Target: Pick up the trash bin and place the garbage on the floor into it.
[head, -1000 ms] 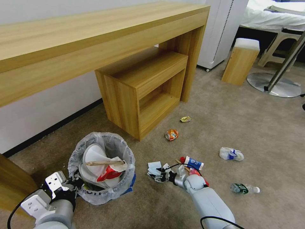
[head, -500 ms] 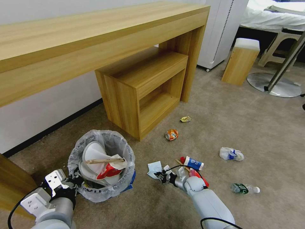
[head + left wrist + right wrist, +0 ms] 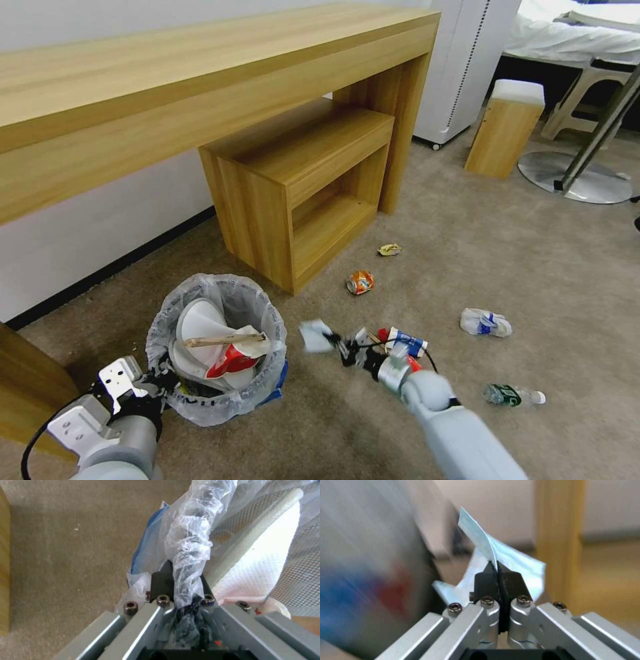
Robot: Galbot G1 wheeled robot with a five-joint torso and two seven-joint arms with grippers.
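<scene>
The blue trash bin [image 3: 217, 347] with its clear bag liner stands on the beige floor [image 3: 533, 267]; white slippers, a red-and-white cup and a wooden stick lie inside. My left gripper [image 3: 159, 387] [image 3: 181, 577] is shut on its bag-covered rim [image 3: 190, 537]. My right gripper [image 3: 341, 348] [image 3: 496, 566] is shut on a light-blue face mask, held off the carpet just right of the bin. Still on the floor are a crushed orange can [image 3: 360, 282], a yellow wrapper [image 3: 389, 249], a paper cup [image 3: 404, 341], a white-blue packet [image 3: 485, 323] and a clear bottle [image 3: 513, 395].
A long wooden desk with a low shelf unit [image 3: 303, 187] stands behind the bin. A wooden stool [image 3: 505, 130] and a round metal stand base [image 3: 575, 177] are at the far right, next to a white cabinet [image 3: 467, 60]. Open carpet lies between the litter pieces.
My right gripper has lifted the light-blue face mask off the carpet and swung it up and a little toward the bin. The left gripper keeps its hold on the rim.
</scene>
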